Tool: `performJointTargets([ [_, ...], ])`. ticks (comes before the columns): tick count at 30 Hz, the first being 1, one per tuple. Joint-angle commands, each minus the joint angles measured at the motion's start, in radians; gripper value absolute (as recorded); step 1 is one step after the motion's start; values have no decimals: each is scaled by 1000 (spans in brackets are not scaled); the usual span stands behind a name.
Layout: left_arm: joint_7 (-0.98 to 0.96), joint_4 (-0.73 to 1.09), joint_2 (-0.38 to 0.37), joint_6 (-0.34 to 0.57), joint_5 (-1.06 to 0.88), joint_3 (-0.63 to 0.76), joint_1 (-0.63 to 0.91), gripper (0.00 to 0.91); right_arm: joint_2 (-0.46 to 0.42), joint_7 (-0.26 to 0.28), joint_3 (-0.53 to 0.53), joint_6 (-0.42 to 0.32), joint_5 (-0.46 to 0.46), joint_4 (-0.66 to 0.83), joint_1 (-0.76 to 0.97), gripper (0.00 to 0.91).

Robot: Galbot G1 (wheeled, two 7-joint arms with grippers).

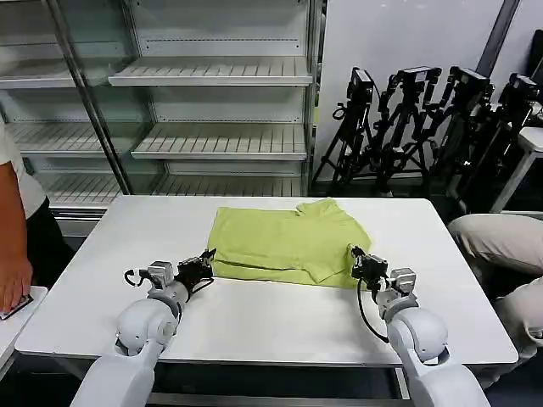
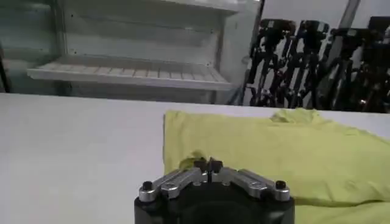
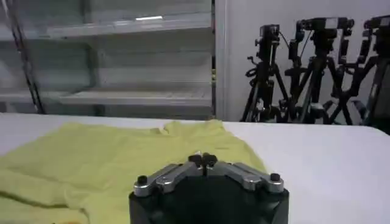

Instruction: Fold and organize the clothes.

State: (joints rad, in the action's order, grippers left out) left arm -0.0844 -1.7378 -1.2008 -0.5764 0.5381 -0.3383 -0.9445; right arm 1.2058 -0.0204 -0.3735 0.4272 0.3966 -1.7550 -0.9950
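The left tool [image 1: 207,257] hovers above the bench [image 1: 271,326], its fingertips apart near the near left corner of the shirt [image 1: 288,242]. In the left wrist view the left tool's [image 2: 210,163] tips show against a small pucker of cloth at that corner of the shirt [image 2: 274,152], but it is open and does not hold the shirt's edge. The right tool [image 1: 357,254] hovers near the shirt's near right corner, likewise open; in the right wrist view the right tool's [image 3: 204,159] tips show against the shirt [image 3: 116,158], but whether cloth lies between them cannot be told.

The shirt lies partly folded in the middle of the white bench, toward its far side, with a doubled layer along the near edge and a sleeve turned inward on the right. Beyond the bench stand metal shelves [image 1: 212,110] on the left and a row of tripods [image 1: 424,127] on the right. A person's hand [image 1: 13,284] rests at the bench's left end.
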Motion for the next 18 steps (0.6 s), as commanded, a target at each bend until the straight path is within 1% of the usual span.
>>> performJointTargets([
  [1,-19,95,-3,3,-9,-3,60,907,7,-4,-3,-12,-32,48,27,907],
  [4,-28,39,11,0,-2,-16,36,907,-6,-13,-29,-8,-30,2,-10,907],
  [5,-33,17,20,0,7,-21,24,907,-15,-8,-39,-8,-26,-15,-28,907],
  [7,-49,-43,35,-1,34,-32,-15,907,-40,-4,-58,12,13,-79,-94,907],
  [10,-52,-97,58,-2,42,-35,-75,907,-65,-8,-76,25,21,-137,-169,907],
  [12,-53,-119,68,-3,37,-23,-110,907,-75,-23,-94,44,22,-176,-211,907],
  [14,-56,-117,73,-4,19,-6,-129,907,-77,-49,-104,69,19,-202,-239,907],
  [18,-65,-90,68,-5,-25,15,-133,907,-72,-78,-105,89,-21,-186,-264,907],
])
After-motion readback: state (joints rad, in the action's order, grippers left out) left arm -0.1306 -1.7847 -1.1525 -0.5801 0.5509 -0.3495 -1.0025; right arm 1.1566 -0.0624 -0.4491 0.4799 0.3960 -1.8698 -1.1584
